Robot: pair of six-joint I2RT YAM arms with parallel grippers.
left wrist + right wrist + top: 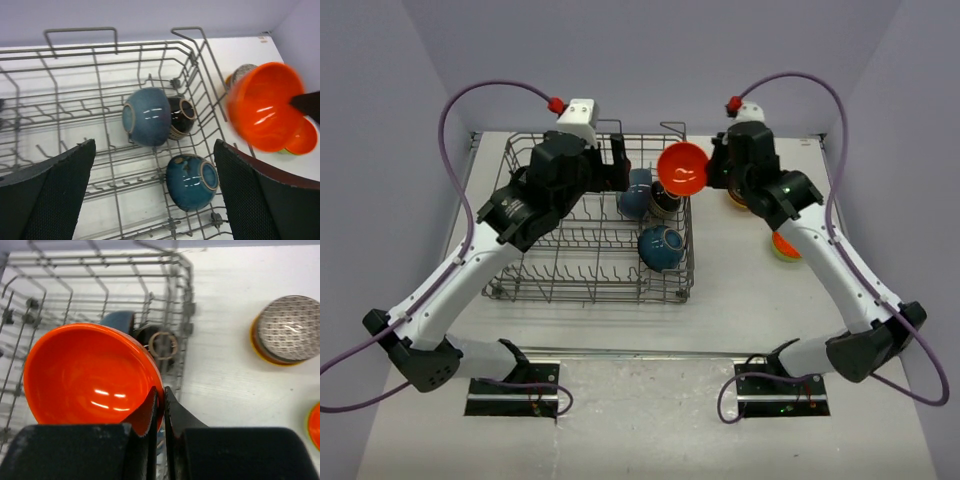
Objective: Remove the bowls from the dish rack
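L claw [154, 150] hung wide open, empty, over the dish rack [585, 297]; nearest blue bowl [192, 182] lay on its side just below it, mouth twd the right. Further right, R claw [159, 401] was pinched onto the rim of the orange bowl [90, 375] above the rack's right edge. Patterned bowl [289, 330] sat on the table [750, 290] to its right.

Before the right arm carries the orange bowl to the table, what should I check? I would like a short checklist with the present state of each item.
1. Right gripper shut on the rim of the orange bowl: ok.
2. Orange bowl clear of the right wall of the dish rack: cannot tell.
3. Bare table between the rack and the patterned bowl: ok.
4. Left gripper open, over the rack, apart from the orange bowl: ok.
5. Rack unloaded: not ok; two blue bowls and a dark bowl lie inside.
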